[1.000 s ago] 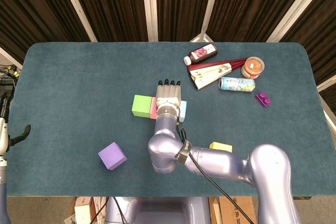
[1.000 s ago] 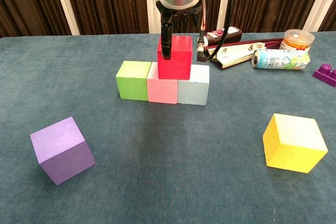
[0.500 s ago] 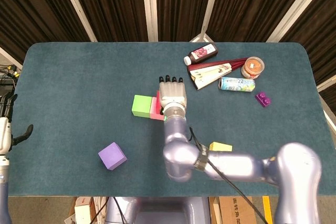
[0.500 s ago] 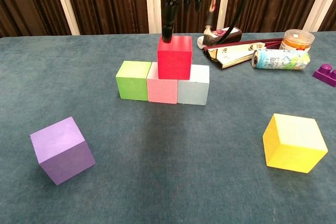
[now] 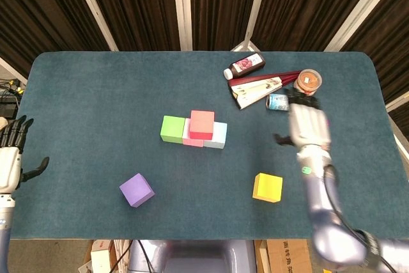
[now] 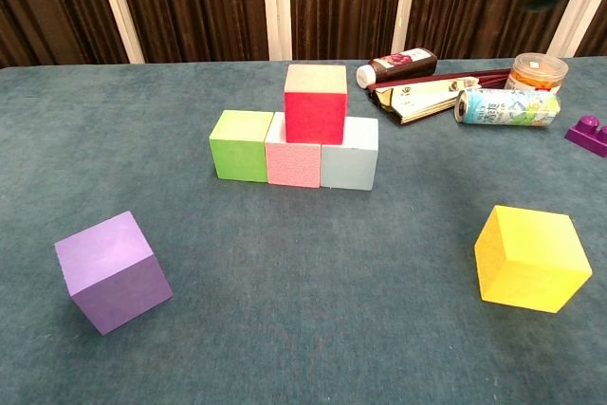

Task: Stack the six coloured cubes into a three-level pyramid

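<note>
The teal felt-covered worktop (image 5: pixel 96 107) is carrying everything. The right robot hand (image 5: pixel 307 126) is hovering palm-down, fingers extended and holding nothing, near the yellow cube (image 5: pixel 268 187). The left robot hand (image 5: pixel 11 158) is hanging wide open at the worktop's left edge. The red cube (image 6: pixel 315 102) is sitting atop the pink cube (image 6: pixel 294 160) and pale blue cube (image 6: pixel 350 163), the green cube (image 6: pixel 241 144) touching the pink one; the purple cube (image 6: pixel 112 270) is lying well apart.

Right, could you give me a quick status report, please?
Both hands, left and right, open, holding nothing. Red cube sits on pink and blue. Purple, yellow loose. Nothing in the way.
</note>
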`<action>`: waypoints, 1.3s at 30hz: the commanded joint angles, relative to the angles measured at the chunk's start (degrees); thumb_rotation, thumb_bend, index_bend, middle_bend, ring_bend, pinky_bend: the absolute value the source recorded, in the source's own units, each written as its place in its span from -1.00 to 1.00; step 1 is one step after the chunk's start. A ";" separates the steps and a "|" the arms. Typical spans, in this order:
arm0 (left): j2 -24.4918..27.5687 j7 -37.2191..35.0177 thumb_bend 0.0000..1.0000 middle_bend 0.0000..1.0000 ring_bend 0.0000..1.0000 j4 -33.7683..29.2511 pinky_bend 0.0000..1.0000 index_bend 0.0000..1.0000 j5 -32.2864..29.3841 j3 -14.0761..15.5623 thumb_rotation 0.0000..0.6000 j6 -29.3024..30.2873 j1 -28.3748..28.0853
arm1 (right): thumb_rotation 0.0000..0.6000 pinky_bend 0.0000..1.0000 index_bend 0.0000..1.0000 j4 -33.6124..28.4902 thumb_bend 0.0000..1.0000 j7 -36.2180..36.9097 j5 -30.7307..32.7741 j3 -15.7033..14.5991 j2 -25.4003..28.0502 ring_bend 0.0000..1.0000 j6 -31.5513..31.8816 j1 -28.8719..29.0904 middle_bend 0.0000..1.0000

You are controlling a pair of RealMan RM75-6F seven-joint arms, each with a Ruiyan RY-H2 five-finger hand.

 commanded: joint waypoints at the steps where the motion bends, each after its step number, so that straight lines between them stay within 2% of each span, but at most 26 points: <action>1: 0.76 -1.16 -0.29 -1.00 -1.00 -0.86 -1.00 -1.00 0.89 0.81 1.00 -0.98 -0.21 | 1.00 -1.00 -1.00 -0.33 -0.43 17.61 -23.59 -11.17 9.26 -1.00 -8.70 -16.56 -1.00; 4: 1.48 -1.74 -0.30 -1.00 -1.00 -1.72 -1.00 -1.00 1.28 1.35 1.00 -2.19 -0.55 | 1.00 -1.00 -1.00 4.63 -0.43 26.82 -37.39 -16.88 9.60 -1.00 -11.56 -22.87 -1.00; 8: 3.83 -1.22 -0.32 -1.00 -1.00 -3.07 -1.00 -1.00 1.59 1.78 1.00 -6.04 -2.38 | 1.00 -1.00 -1.00 9.24 -0.43 34.83 -49.51 -23.35 7.57 -1.00 -10.82 -27.96 -1.00; 11: 7.02 -0.53 -0.37 -1.00 -1.00 -5.03 -1.00 -1.00 1.18 1.36 1.00 -11.20 -5.25 | 1.00 -1.00 -1.00 11.32 -0.43 37.84 -54.37 -26.87 5.19 -1.00 -8.82 -30.20 -1.00; 14: 10.90 -1.06 -0.37 -1.00 -1.00 -7.33 -1.00 -1.00 1.44 0.68 1.00 -16.79 -8.70 | 1.00 -1.00 -1.00 12.81 -0.43 37.82 -55.95 -29.18 2.52 -1.00 -4.25 -32.52 -1.00; 18: 15.37 -3.63 -0.37 -1.00 -1.00 -9.76 -1.00 -1.00 3.68 0.16 1.00 -23.41 -13.27 | 1.00 -1.00 -1.00 18.62 -0.43 38.94 -60.36 -30.71 -2.64 -1.00 1.53 -34.23 -1.00; 24: 21.06 -2.68 -0.45 -1.00 -1.00 -14.35 -1.00 -1.00 5.37 -0.21 1.00 -33.52 -20.11 | 1.00 -1.00 -1.00 31.25 -0.43 45.99 -66.10 -32.08 -8.38 -1.00 3.78 -34.69 -1.00; 31: 22.94 4.19 -0.48 -1.00 -1.00 -20.23 -1.00 -1.00 2.63 -0.48 1.00 -41.19 -25.65 | 1.00 -1.00 -1.00 36.95 -0.43 45.44 -67.21 -30.81 -11.74 -1.00 6.85 -34.37 -1.00; 39: 20.87 12.72 -0.50 -1.00 -1.00 -22.46 -1.00 -1.00 -4.87 0.77 1.00 -48.68 -31.30 | 1.00 -1.00 -1.00 41.21 -0.43 47.69 -68.59 -30.15 -13.57 -1.00 8.25 -34.16 -1.00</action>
